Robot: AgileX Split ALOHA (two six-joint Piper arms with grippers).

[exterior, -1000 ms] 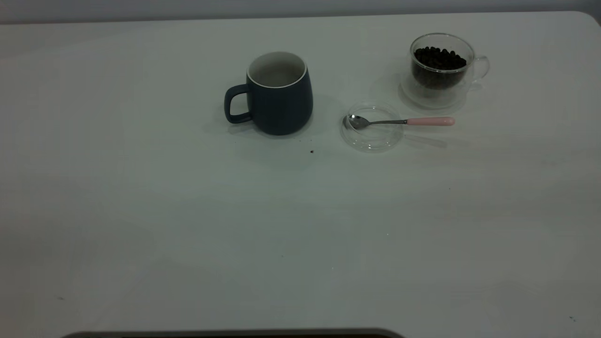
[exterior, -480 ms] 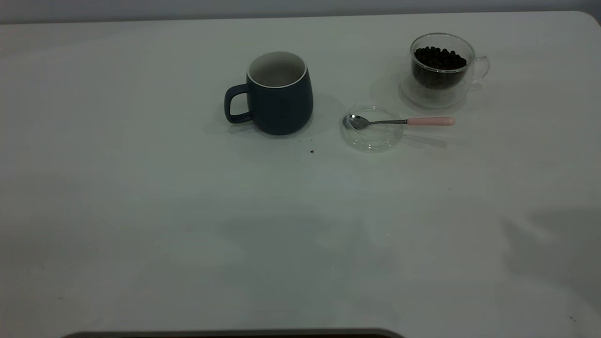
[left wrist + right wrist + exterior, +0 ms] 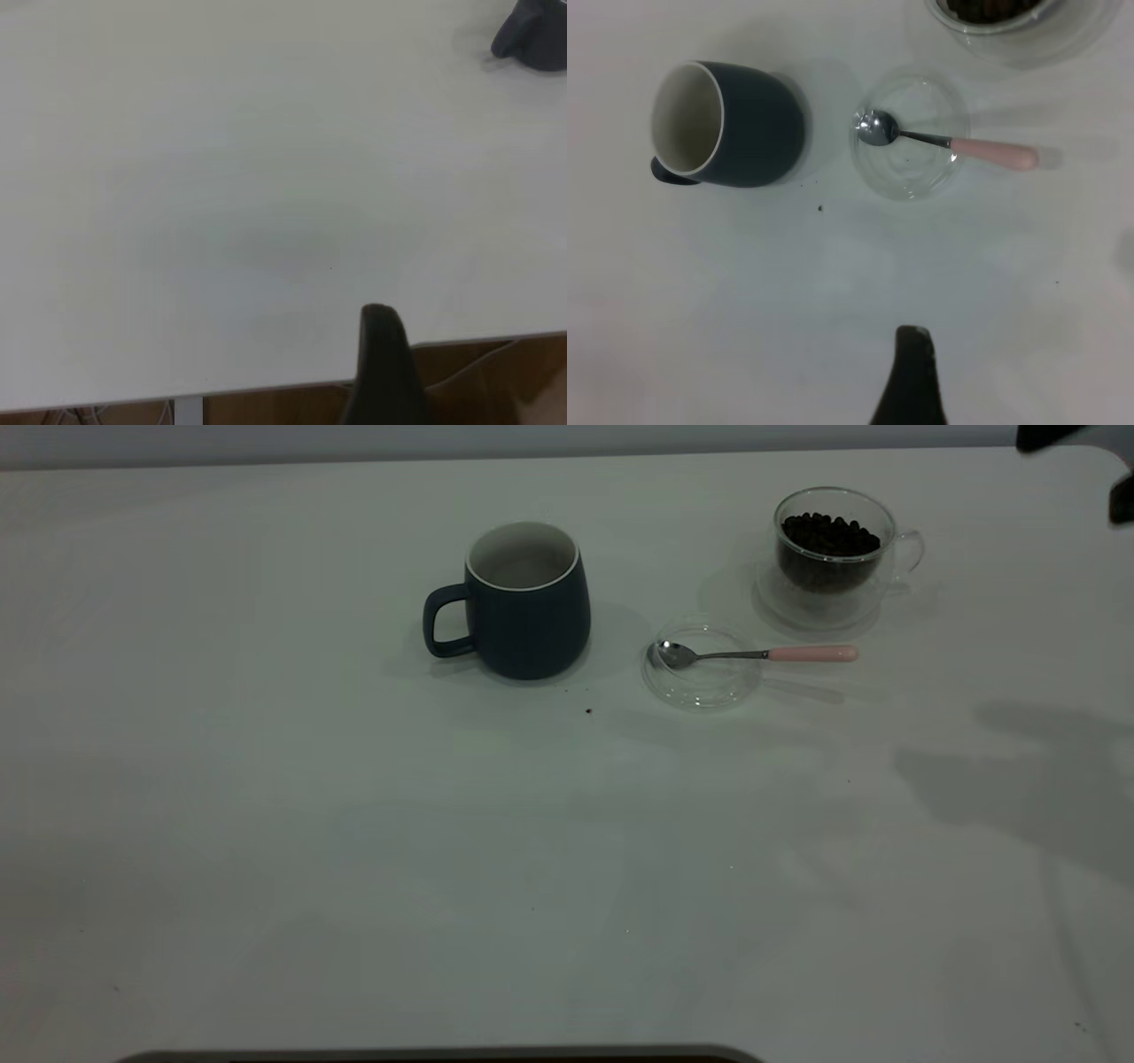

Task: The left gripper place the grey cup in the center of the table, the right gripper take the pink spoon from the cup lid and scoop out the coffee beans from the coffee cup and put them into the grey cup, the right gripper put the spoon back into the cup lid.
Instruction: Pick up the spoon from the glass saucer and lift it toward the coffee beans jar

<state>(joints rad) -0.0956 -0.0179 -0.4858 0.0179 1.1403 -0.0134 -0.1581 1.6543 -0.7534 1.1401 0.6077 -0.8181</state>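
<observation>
The grey cup (image 3: 523,607) stands upright and empty near the middle of the table (image 3: 354,850), handle to the exterior view's left; it also shows as the grey cup (image 3: 726,124). To its right lies the clear cup lid (image 3: 702,677) with the pink spoon (image 3: 811,654) resting across it, bowl inside, handle over the rim. The coffee cup (image 3: 828,553) with coffee beans (image 3: 828,533) stands behind them. My right gripper (image 3: 912,376) hovers high above the table, short of the cup lid (image 3: 908,168) and pink spoon (image 3: 992,152). My left gripper (image 3: 383,359) sits over the table's edge, far from the grey cup (image 3: 536,35).
Dark parts of the right arm (image 3: 1050,434) show at the top right corner of the exterior view, and its shadow (image 3: 1001,779) lies on the table's right side. A few dark specks (image 3: 588,710) lie in front of the grey cup.
The right arm's shadow has spread further across the table's right side, and dark arm parts have entered at the top right corner. Cup, lid, spoon and coffee cup have not moved.
</observation>
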